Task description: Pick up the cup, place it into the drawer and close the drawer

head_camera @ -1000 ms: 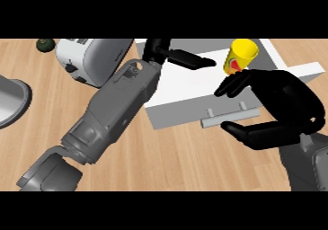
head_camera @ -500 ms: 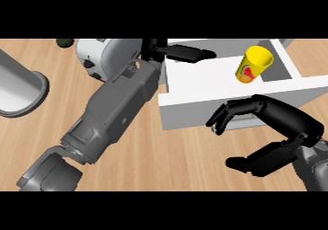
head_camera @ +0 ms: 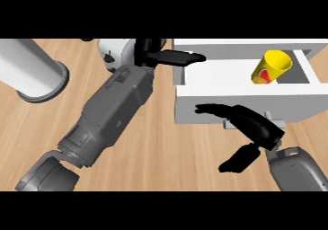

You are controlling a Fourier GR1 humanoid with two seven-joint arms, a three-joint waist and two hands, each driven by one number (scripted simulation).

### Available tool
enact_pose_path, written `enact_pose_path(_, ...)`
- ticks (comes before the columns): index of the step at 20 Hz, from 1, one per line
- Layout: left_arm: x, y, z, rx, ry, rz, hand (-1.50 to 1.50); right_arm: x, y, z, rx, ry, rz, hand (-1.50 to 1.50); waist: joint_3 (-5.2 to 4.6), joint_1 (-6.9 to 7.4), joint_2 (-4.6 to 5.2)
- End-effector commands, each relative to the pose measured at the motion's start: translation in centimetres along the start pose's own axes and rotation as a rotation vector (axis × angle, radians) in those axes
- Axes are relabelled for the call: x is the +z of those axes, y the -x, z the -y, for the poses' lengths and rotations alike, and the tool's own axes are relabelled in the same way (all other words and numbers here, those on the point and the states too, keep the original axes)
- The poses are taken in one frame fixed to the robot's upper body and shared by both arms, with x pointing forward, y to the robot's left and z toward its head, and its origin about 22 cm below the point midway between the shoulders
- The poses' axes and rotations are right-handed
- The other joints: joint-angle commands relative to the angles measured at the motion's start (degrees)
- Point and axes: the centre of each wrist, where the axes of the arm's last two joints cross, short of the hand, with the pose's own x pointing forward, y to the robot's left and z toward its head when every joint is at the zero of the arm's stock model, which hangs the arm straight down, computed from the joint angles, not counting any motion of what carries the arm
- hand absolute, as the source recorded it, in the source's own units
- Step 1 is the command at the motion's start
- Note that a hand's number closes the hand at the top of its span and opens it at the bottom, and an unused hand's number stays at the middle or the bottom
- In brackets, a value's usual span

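The cup (head_camera: 272, 67) sits tilted in the open drawer (head_camera: 192, 101) — my right hand (head_camera: 255, 128) hangs before its front, fingers spread from the thumb; my left hand (head_camera: 173, 57), fingers straight, is at its left edge.

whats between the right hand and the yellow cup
In the head view, the drawer's white front panel lies between them. The cup is inside the drawer and the right hand is outside, in front of that panel.

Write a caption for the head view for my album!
Yellow cup sits in the open white drawer; right hand before its front, left hand at its left edge.
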Motion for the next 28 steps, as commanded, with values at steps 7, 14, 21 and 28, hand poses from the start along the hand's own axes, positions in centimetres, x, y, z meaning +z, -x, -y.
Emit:
enact_pose_path(7, 1.3, 0.3, -3.1, 0.044, -0.026, 0.021, -1.50, -6.0, 7.6, -3.6, 0.115, -0.095, -0.167, 1.50, 0.05, 4.01, -0.48)
enact_pose_path(14, 3.4, 1.5, -6.9, 0.080, -0.014, 0.012, -1.50, -6.2, 10.6, 3.3, 0.038, 0.125, -0.120, 1.50, 0.19, 7.20, 0.48)
enact_pose_path(21, 4.1, 0.9, -9.3, 0.092, 0.001, 0.003, -1.50, -5.9, 10.6, 9.1, 0.030, 0.312, -0.110, 1.50, 0.29, 9.63, 1.27)
enact_pose_path(28, 5.2, 1.3, -10.1, 0.093, 0.046, -0.004, -1.50, -4.5, 9.1, 14.2, -0.021, 0.412, -0.134, 1.50, 0.22, 12.01, 1.39)
